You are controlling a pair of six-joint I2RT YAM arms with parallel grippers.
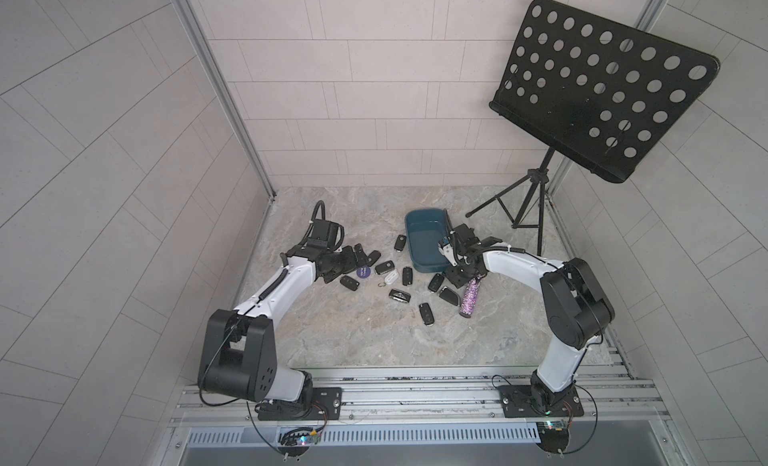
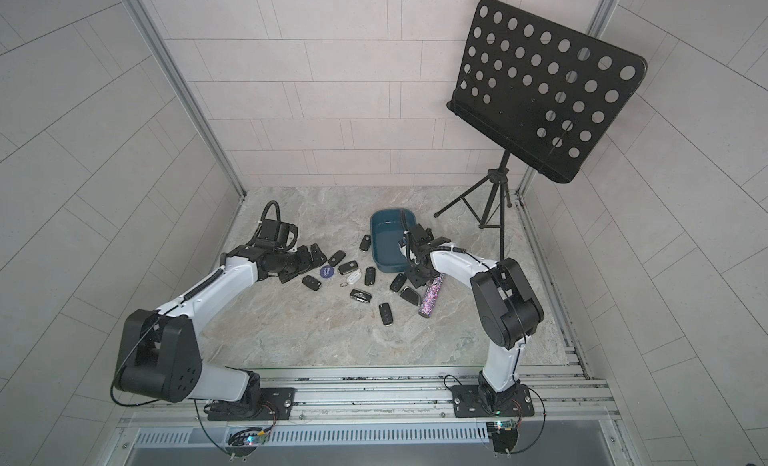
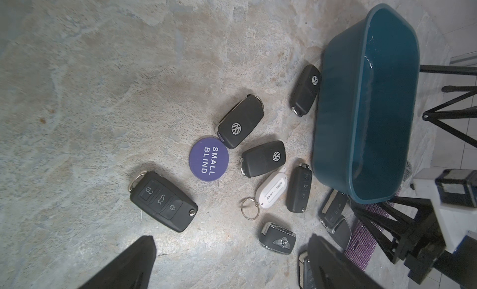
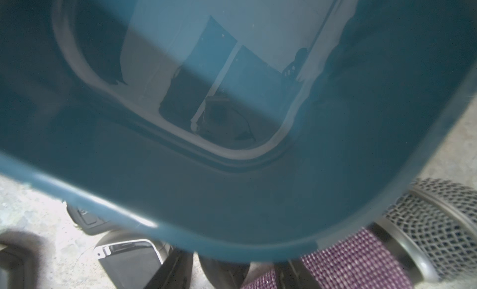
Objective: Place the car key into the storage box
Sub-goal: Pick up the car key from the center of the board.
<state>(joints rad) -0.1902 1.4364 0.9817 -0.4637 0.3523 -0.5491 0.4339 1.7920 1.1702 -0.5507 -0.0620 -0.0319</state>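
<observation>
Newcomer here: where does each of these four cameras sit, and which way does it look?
A top view: high behind the arm bases, looking down on the table; both arms show whole.
A top view: alongside, nearly the same sight, music stand included; both arms.
Left wrist: on the left arm, facing key fobs and the storage box; left gripper open.
Right wrist: on the right arm, staring into the box; right gripper barely shows.
Shared: both wrist views catch the box and glittery microphone.
</observation>
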